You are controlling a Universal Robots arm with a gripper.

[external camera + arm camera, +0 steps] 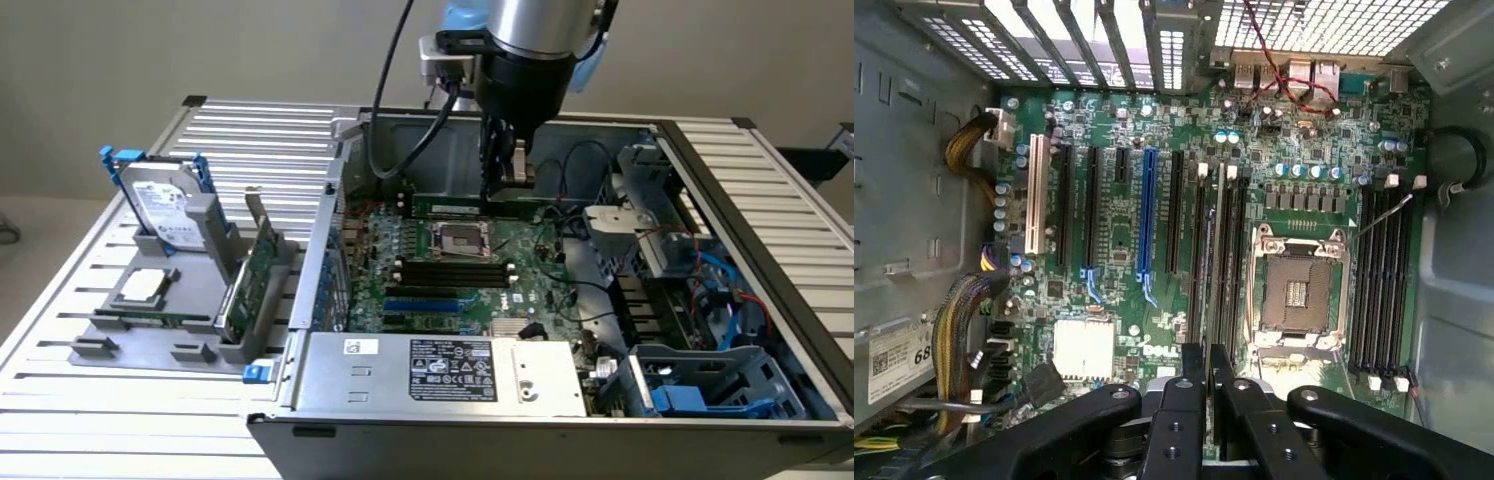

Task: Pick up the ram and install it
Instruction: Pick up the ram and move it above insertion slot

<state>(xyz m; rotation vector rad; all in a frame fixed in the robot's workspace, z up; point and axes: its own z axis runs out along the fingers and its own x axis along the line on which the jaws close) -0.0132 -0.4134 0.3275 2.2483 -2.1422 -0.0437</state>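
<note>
Pincer (514,185): tips nearly together, clamped on the ram, we judge.
Ram (451,207): edge-down just under the tips, over the slots (1232,260) beside the socket (457,238).
Care: we want it parallel to one slot, level, no tilt.

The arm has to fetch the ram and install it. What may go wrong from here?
1. The shut tool hangs over the open computer case, holding the thin green ram stick; it may knock the stick on the slots if it comes down tilted.
2. The open silver processor socket lies between the black memory slots; a misaligned stick could damage it.
</note>
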